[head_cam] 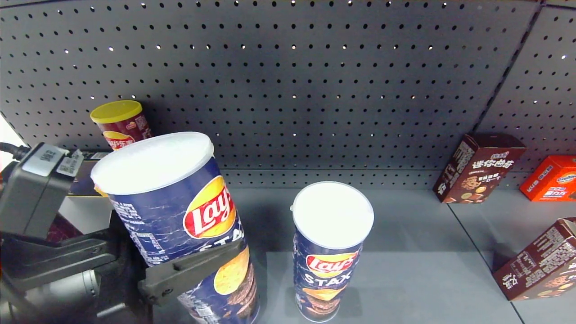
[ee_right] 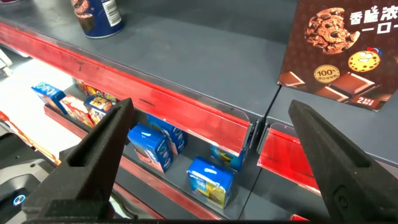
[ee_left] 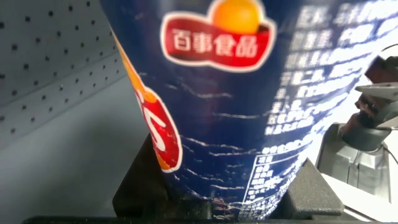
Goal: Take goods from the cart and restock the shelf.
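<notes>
Gripping a blue chip can (head_cam: 180, 211) across its lower half with the left gripper (head_cam: 193, 270), closed firmly on opposite sides of the tube. Seen from the left wrist as two dark fingers (ee_left: 140, 190) pressed against the can's wall, with no gap on either side. Held tilted, with the white lid leaning toward the robot's left. Positioned over the left part of the grey shelf (head_cam: 414, 279), in front of the perforated back panel (head_cam: 315, 90). Unable to confirm contact between the can's base and the shelf, the lower end lying past the picture's edge.

Standing just to the right of the held can: a second blue can (head_cam: 330, 252), upright on the shelf, white lid on, apart from the first. Standing behind and to the left, close against the back panel: a red can (head_cam: 121, 128) with a yellow lid.

Recorded at the right end of the shelf: a brown cookie box (head_cam: 477, 168) near the back panel, an orange box (head_cam: 551, 177) beside it, and another brown box (head_cam: 537, 265) nearer the front edge.

Logging the right gripper (ee_right: 214, 168) as spread wide and holding nothing, hanging in front of the shelf's red edge strip (ee_right: 186, 106). Lying below that strip, on a lower level: blue packets (ee_right: 149, 146) in a row.
</notes>
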Robot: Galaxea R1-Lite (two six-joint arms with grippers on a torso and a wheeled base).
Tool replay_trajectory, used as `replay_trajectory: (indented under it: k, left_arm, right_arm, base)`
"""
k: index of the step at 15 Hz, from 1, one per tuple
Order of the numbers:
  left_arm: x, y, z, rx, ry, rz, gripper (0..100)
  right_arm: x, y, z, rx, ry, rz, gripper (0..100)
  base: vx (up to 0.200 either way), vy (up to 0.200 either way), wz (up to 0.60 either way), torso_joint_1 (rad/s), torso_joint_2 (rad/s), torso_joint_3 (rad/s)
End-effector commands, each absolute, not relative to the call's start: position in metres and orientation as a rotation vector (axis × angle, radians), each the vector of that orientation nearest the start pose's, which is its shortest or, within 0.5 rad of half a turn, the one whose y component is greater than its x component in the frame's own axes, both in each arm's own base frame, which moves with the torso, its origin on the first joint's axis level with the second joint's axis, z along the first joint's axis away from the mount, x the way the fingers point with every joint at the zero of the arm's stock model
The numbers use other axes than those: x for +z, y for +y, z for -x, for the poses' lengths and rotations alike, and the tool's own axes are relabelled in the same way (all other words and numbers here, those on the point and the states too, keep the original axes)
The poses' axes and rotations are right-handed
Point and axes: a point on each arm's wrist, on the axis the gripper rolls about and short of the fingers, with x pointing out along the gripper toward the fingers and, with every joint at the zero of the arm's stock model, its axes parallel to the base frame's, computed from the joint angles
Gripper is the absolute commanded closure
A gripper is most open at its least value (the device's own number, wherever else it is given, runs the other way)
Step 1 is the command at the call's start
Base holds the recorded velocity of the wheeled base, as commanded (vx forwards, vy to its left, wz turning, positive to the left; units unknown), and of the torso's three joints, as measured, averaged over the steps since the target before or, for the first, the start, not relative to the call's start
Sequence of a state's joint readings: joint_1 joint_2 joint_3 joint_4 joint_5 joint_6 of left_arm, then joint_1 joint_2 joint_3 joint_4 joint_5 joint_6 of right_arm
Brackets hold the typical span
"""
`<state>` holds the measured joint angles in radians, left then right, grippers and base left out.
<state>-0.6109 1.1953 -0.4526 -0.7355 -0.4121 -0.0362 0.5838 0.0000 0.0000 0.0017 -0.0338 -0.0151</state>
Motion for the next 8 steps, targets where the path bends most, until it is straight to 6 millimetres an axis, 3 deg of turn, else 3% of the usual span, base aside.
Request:
replay_trajectory:
  k: [1,5,7,8]
  left_arm:
    - [0.215,-0.108,-0.138,-1.029,0.036,0.030,100]
    - [0.204,-0.114,-0.153,-1.023,0.100,0.023,100]
    - [0.198,-0.118,-0.168,-1.001,0.134,0.012,100]
    - [0.198,-0.124,-0.186,-0.980,0.134,-0.007,100]
  right_arm:
    - [0.075,-0.013,0.019,0.551,-0.003,0.015,0]
    - [0.075,-0.013,0.019,0.551,-0.003,0.015,0]
    - [0.075,-0.013,0.019,0.551,-0.003,0.015,0]
    - [0.075,-0.013,0.019,0.551,-0.003,0.015,0]
  base:
    - [0.000,0.000,0.00,0.000,0.00,0.000]
    - [0.000,0.000,0.00,0.000,0.00,0.000]
    - [0.000,0.000,0.00,0.000,0.00,0.000]
    - [0.000,0.000,0.00,0.000,0.00,0.000]
